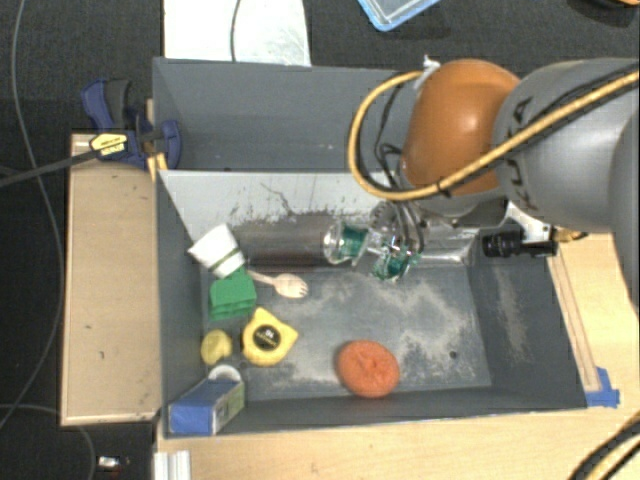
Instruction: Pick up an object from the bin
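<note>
Beneath the orange wrist cover (455, 128), the claw (392, 251) is seen low in the bin (440, 318), close to the foot of its back wall. Whether it is released or clenched cannot be told, since its tip is merged with a clear, teal-tinted thing (350, 241) lying right against it on the side away from the arm. That glassy piece is judged the likeliest target, though no grasp on it can be confirmed.

Just beyond it, a dark cylinder (285, 240) is laid along the wall, touching it or nearly so. Farther out, a white cap (213, 248), a green block (232, 296) and a cream spoon-like piece (283, 285) are grouped. Past them, towards the front wall, a yellow tape measure (268, 338), a yellowish ball (215, 346) and a blue-and-white box (205, 406) are found. An orange-red disc (368, 368) lies alone in front of the claw, well apart.

The clear piece looks smooth and rounded, so it could be nudged rather than gripped and squeezed out sideways. It could also be driven into the cylinder, and both rolled along the wall. If the claw is closed too near the wall, metal may be met and nothing lifted.
</note>
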You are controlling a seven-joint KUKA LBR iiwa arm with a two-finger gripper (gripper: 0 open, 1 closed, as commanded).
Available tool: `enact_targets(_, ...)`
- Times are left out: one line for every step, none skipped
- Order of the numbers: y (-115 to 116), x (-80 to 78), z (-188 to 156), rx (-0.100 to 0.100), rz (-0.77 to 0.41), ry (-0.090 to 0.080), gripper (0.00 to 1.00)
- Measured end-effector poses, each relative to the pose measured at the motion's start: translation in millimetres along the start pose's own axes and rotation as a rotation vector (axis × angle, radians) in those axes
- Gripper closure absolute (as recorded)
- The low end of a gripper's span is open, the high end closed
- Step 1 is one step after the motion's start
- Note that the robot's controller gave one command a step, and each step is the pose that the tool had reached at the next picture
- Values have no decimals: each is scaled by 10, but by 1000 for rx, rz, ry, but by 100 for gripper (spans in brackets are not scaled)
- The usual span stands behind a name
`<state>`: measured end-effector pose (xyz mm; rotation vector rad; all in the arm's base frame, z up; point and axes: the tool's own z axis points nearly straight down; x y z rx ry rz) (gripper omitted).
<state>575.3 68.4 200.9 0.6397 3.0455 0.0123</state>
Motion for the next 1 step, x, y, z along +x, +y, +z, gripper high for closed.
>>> enact_targets(1,-2,-57,-1,-1,0,100)
